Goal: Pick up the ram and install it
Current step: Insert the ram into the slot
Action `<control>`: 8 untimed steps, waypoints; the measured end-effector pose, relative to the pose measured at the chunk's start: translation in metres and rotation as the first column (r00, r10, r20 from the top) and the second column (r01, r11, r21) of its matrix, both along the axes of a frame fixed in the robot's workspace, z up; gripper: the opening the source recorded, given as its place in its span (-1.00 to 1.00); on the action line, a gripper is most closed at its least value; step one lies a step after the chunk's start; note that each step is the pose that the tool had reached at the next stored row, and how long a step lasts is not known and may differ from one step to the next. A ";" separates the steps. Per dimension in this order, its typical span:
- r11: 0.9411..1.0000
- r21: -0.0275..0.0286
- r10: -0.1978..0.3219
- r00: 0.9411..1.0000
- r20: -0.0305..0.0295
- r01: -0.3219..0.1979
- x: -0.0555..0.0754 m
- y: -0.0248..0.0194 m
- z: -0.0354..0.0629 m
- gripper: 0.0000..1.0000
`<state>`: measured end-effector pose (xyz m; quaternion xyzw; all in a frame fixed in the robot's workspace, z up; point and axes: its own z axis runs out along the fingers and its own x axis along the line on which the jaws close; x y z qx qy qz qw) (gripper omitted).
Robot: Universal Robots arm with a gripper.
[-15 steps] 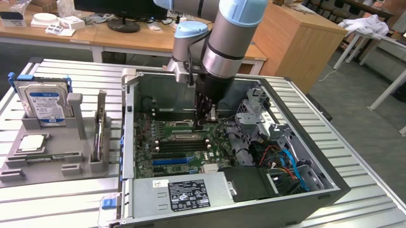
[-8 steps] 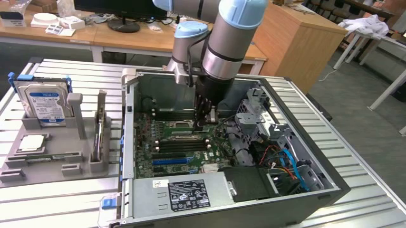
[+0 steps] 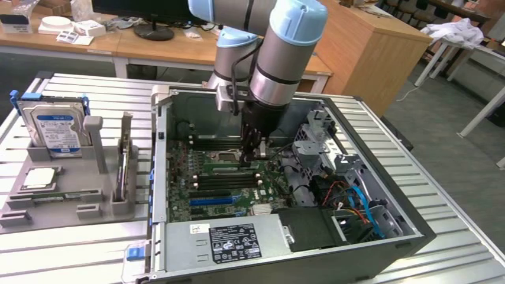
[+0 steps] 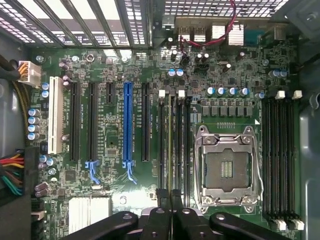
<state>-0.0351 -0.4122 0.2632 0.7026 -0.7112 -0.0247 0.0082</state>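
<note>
Green ram [image 4: 172,145] — clamped edge-on in the gripper [image 4: 170,199] — over the motherboard [image 4: 155,65].

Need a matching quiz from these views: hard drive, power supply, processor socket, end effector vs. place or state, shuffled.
1 hard drive
2 power supply
3 processor socket
4 end effector

a flat inside the case, sticker facing up
b shut, over the memory slots
c upright in the grey rack outside the case
d on the board, no chip in it

Pairs: 1-c, 2-a, 3-d, 4-b
</note>
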 end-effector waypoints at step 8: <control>1.000 0.000 0.000 1.000 0.001 0.000 -0.004 0.0000 -0.0003 -0.76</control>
